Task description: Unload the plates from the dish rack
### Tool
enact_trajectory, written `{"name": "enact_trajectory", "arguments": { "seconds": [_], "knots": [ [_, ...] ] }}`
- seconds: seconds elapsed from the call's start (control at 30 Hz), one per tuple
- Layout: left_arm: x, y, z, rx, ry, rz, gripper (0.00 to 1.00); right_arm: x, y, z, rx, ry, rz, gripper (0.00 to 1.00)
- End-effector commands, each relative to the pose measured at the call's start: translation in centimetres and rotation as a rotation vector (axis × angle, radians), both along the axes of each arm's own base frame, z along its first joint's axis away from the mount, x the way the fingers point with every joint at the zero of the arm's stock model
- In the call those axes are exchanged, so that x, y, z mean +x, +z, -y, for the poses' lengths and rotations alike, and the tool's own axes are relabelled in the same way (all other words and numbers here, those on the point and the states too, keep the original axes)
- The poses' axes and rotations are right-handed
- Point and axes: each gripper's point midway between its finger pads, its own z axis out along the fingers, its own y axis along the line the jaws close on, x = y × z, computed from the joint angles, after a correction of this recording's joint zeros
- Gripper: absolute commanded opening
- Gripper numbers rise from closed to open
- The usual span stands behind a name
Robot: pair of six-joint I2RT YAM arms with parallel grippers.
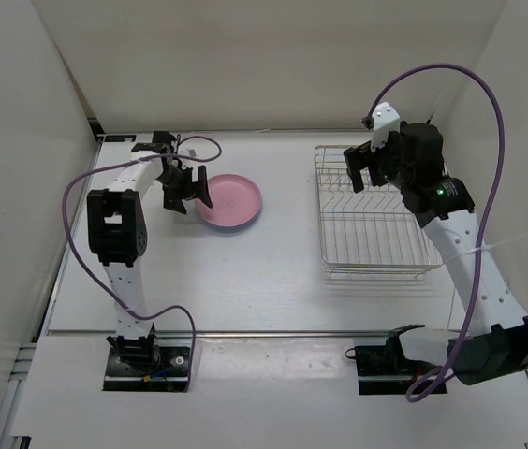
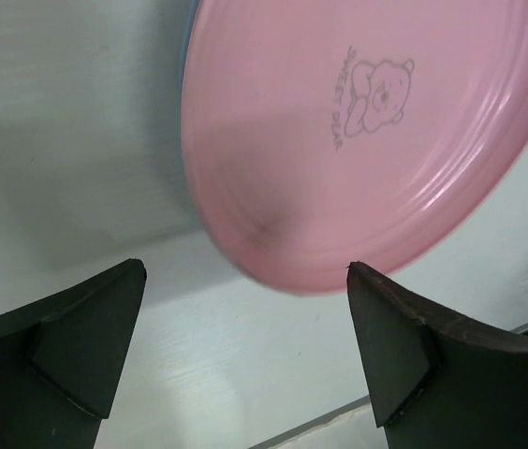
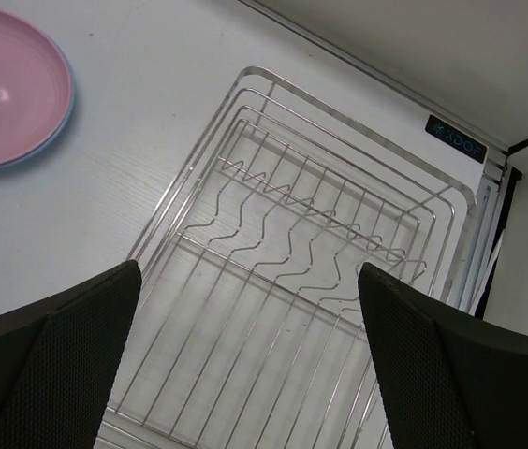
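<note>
The pink plate (image 1: 229, 200) lies flat on the white table left of centre, stacked on the light blue plate, whose rim shows only as a thin edge (image 3: 58, 126) under it. In the left wrist view the pink plate (image 2: 367, 140) fills the top. My left gripper (image 1: 187, 192) is open and empty at the plates' left rim, apart from them (image 2: 245, 281). The silver wire dish rack (image 1: 372, 220) stands at the right with no plates in it. My right gripper (image 1: 362, 168) hovers open and empty above the rack's far end (image 3: 245, 281), whose wires (image 3: 292, 271) show below.
White walls close in the table at the back and both sides. A purple cable loops off each arm. A small dark panel (image 3: 454, 138) sits at the wall behind the rack.
</note>
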Motion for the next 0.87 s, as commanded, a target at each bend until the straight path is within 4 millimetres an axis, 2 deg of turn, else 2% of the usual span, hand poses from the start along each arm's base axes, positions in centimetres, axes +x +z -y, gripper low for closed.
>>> {"name": "enact_trajectory", "arguments": {
  "seconds": [0.0, 0.07, 0.1, 0.13, 0.17, 0.23, 0.27, 0.3, 0.33, 0.37, 0.4, 0.43, 0.47, 0.5, 0.53, 0.6, 0.63, 0.8, 0.83],
  "knots": [
    [-0.2, 6.9, -2.0, 0.011, 0.007, 0.17, 1.0, 0.5, 0.5, 1.5, 0.035, -0.04, 0.009, 1.0],
    [-0.8, 8.0, -3.1, 0.016, 0.023, 0.201, 1.0, 0.8, -0.7, 3.5, 0.07, -0.122, -0.048, 1.0],
    [-1.2, 8.7, -3.7, 0.021, 0.027, 0.222, 1.0, 1.2, -0.5, 4.2, 0.082, -0.151, -0.057, 1.0],
    [-1.6, 10.2, -5.2, 0.025, 0.062, 0.264, 1.0, 1.1, -1.0, 4.8, 0.091, -0.17, -0.093, 1.0],
    [-2.0, 10.8, -6.1, 0.044, 0.077, 0.282, 1.0, 1.4, -1.6, 6.0, 0.095, -0.21, -0.122, 1.0],
    [-2.9, 12.1, -9.0, 0.106, 0.127, 0.332, 1.0, 1.3, -1.7, 7.8, 0.103, -0.291, -0.135, 1.0],
    [-3.5, 12.4, -9.9, 0.118, 0.15, 0.339, 1.0, 1.2, -1.9, 9.5, 0.099, -0.341, -0.143, 1.0],
    [-3.8, 12.7, -11.0, 0.143, 0.163, 0.358, 1.0, 0.9, -2.7, 10.4, 0.109, -0.372, -0.161, 1.0],
    [-5.0, 13.0, -12.7, 0.16, 0.194, 0.369, 1.0, 0.6, -3.0, 11.2, 0.119, -0.4, -0.167, 1.0],
    [-5.5, 13.2, -13.6, 0.17, 0.209, 0.376, 1.0, -0.2, -2.7, 12.8, 0.13, -0.442, -0.152, 1.0],
    [-6.1, 13.3, -14.3, 0.17, 0.215, 0.383, 1.0, -0.9, -3.9, 13.5, 0.128, -0.466, -0.176, 1.0],
    [-7.1, 13.7, -15.3, 0.151, 0.234, 0.399, 1.0, -2.0, -3.8, 15.1, 0.134, -0.514, -0.16, 1.0],
    [-7.7, 13.7, -15.8, 0.15, 0.242, 0.397, 1.0, -2.4, -4.0, 15.6, 0.142, -0.527, -0.15, 1.0],
    [-8.4, 13.7, -16.3, 0.149, 0.25, 0.39, 1.0, -3.3, -5.7, 16.1, 0.125, -0.53, -0.18, 1.0],
    [-9.1, 14.2, -17.2, 0.17, 0.259, 0.412, 1.0, -4.2, -5.3, 17.3, 0.13, -0.569, -0.151, 1.0],
    [-10.3, 14.1, -17.6, 0.173, 0.263, 0.409, 1.0, -5.0, -5.7, 17.8, 0.142, -0.573, -0.142, 1.0],
    [-11.0, 15.0, -18.0, 0.174, 0.267, 0.435, 1.0, -5.8, -6.0, 18.9, 0.143, -0.606, -0.14, 1.0],
    [-12.4, 15.8, -18.7, 0.162, 0.288, 0.44, 1.0, -6.9, -6.4, 20.3, 0.241, -0.622, -0.143, 1.0],
    [-12.5, 16.0, -18.7, 0.167, 0.278, 0.44, 1.0, -7.0, -6.6, 20.0, 0.248, -0.614, -0.152, 1.0]
  ]
}}
